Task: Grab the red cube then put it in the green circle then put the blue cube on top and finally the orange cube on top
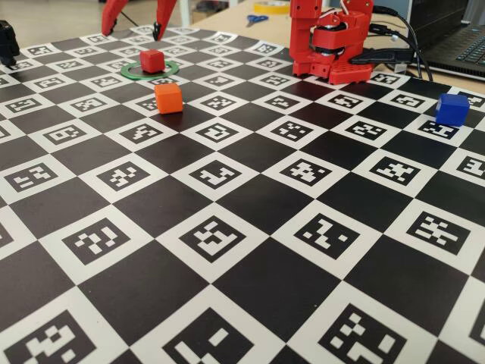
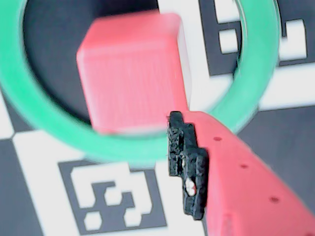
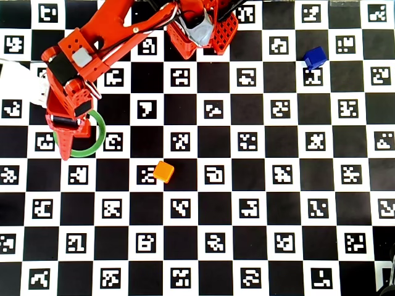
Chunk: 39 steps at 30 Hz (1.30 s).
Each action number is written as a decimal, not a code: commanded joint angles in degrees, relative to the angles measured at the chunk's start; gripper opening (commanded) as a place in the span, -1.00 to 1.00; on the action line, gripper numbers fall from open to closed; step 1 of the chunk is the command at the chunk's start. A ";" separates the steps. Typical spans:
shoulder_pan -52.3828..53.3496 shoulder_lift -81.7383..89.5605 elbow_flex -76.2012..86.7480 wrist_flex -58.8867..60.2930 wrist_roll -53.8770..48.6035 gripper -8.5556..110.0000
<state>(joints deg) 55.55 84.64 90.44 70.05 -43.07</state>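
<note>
So the overhead view is basically useless for the red cube, since the arm's wrist and gripper sit right over it and hide most of it. You only get part of the cube and of the green circle peeking out around the gripper. The wrist view is blurry and cropped: the ring runs off the top and left edges, and only one red finger with its black, rough-looking pad shows, bottom right.

The fixed view helps most. The red cube sits inside the thin flat ring, matte faces, rounded-ish edges, turned a bit diagonal to the board squares. In the wrist view the cube is just above and left of the finger pad, not touching it as far as I can tell.

The gripper hangs right above the cube with its two pointed red fingers spread wide and nothing between them; its top is cut off by the frame edge.

The orange cube is near the ring on the camera side of the gripper, glossy-ish plastic, also slightly rotated. The blue cube is well apart, far right past the arm base. Everything rests on a checkerboard mat printed with marker codes.
</note>
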 commanded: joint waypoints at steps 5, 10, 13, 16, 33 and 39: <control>-3.08 10.11 -12.57 14.50 14.24 -0.02; -5.89 11.87 -16.26 21.01 22.50 -0.02; -7.65 13.36 -16.61 22.06 26.10 -0.02; -9.58 14.06 -16.61 22.85 28.04 -0.02; -26.02 18.98 -15.21 22.85 41.13 -0.05; -32.70 22.32 -12.13 25.66 43.24 -0.05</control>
<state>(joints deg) 26.37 100.90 78.57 94.57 -0.35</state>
